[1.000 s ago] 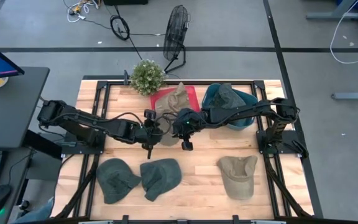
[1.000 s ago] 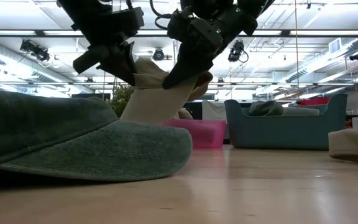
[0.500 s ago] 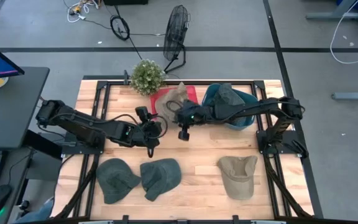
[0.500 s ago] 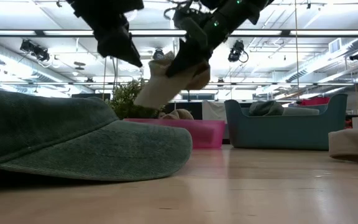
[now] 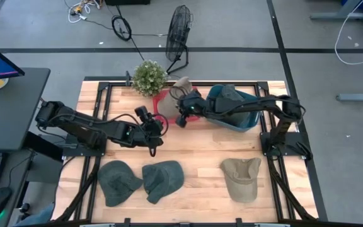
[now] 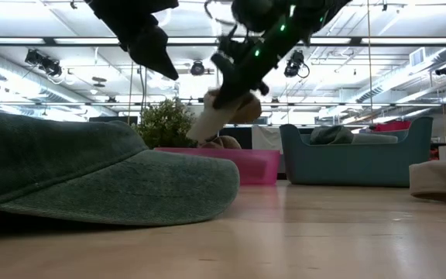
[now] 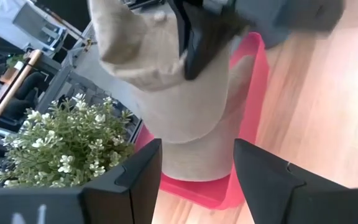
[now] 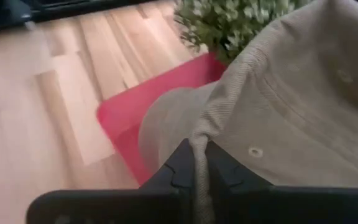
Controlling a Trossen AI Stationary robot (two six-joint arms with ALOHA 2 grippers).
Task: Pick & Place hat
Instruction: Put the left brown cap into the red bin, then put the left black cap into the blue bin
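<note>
A beige hat [image 5: 180, 88] hangs in the air above the red bin [image 5: 162, 106] at the table's far side, with my right gripper [image 5: 184, 112] shut on it. In the low view the hat [image 6: 224, 112] dangles under that gripper [image 6: 235, 74]. My left gripper [image 5: 151, 129] stands open to the left of the red bin, apart from the hat. In its wrist view its fingers [image 7: 194, 180] frame the hat [image 7: 166, 93] from a distance. Inside the teal bin [image 5: 247, 120] lies another hat [image 5: 229, 94]. My right gripper pinches a raised fold of the beige hat's crown cloth [image 8: 197, 144] between its two fingers. The fingers slant down from the table's right side. The hat hangs below them, clear of the table and the bin, with its brim [image 7: 191, 140] lowest.
A potted plant [image 5: 149, 77] stands just left of the red bin at the far edge. Two green hats [image 5: 118, 181] [image 5: 162, 180] and a beige one [image 5: 241, 178] lie along the near side. A green hat's brim [image 6: 122, 186] fills the low view's left.
My left gripper has opened, let go of the beige hat and drawn back a little toward the table's left. My right gripper has carried the hat up and toward the far edge. The hat now hangs from it alone over the red bin.
</note>
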